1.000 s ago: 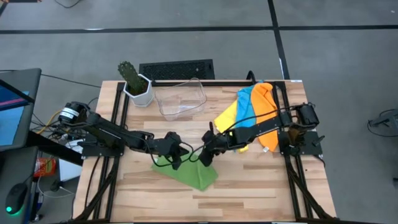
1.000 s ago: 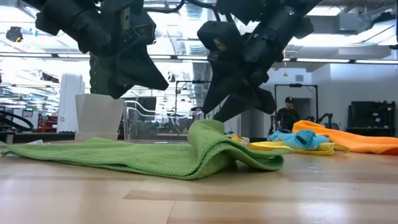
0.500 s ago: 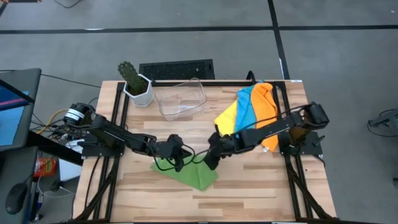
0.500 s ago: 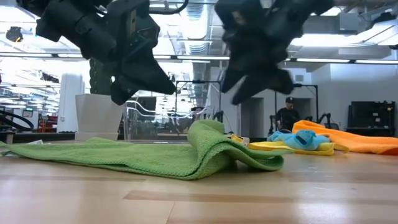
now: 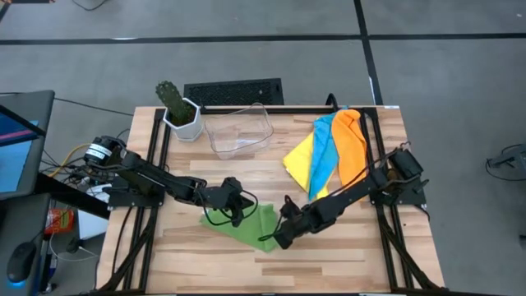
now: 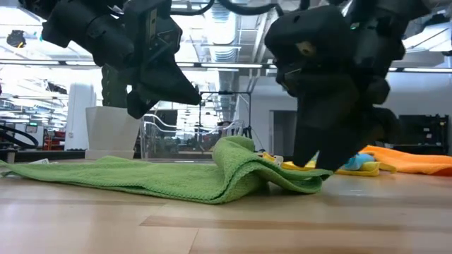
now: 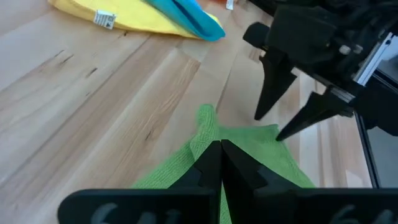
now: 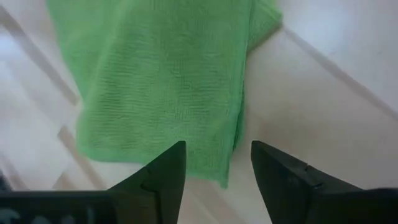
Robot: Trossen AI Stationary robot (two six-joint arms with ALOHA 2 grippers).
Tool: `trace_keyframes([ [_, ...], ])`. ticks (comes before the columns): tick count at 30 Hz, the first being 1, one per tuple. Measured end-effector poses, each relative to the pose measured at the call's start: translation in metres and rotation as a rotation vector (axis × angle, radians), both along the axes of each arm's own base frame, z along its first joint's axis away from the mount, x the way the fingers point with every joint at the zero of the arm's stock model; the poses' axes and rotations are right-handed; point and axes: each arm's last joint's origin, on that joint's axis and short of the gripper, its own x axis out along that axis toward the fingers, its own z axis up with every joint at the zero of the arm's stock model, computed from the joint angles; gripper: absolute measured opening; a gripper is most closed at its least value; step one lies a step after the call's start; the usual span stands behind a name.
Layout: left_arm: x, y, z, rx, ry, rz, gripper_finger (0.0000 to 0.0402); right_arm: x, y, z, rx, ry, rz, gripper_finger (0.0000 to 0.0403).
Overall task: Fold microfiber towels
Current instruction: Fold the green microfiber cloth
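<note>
High view: right gripper [image 5: 278, 239], fingers spread, reaches the green towel's [image 5: 246, 225] corner near the tabletop's front edge; left gripper [image 5: 233, 215] stays clenched above it.

A wooden tabletop [image 5: 345, 247] of pale planks carries the scene. Near its far edge stands a clear plastic bin [image 5: 238, 129], open at the top. Just beside the bin, toward the tabletop's far left corner, sits a white pot [image 5: 182, 122] with a green cactus [image 5: 172, 97] upright in it. Behind the bin, just off the tabletop, a black grille [image 5: 233, 91] lies on the grey floor [image 5: 444, 57]. Well left of the bin, off the tabletop, a screen [image 5: 16, 136] glows blue.
</note>
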Motion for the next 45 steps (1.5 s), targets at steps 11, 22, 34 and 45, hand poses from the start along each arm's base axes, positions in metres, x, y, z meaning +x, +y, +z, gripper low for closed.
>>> trace_keyframes([
  [11,0.000,0.001,0.005,-0.038,-0.019,-0.049,0.0000,0.002,0.003,-0.006,0.007,0.033,0.037,0.0112],
  [22,-0.010,0.005,0.038,-0.037,-0.129,-0.064,0.0000,0.032,-0.006,0.036,0.034,-0.142,0.117,0.0026],
  [34,-0.021,0.008,0.058,-0.048,-0.186,-0.052,0.0000,0.060,-0.044,0.048,-0.018,-0.289,0.172,0.0056],
  [45,-0.024,0.001,0.057,-0.088,-0.175,-0.066,0.0000,0.068,-0.059,0.052,-0.018,-0.356,0.254,0.0177],
])
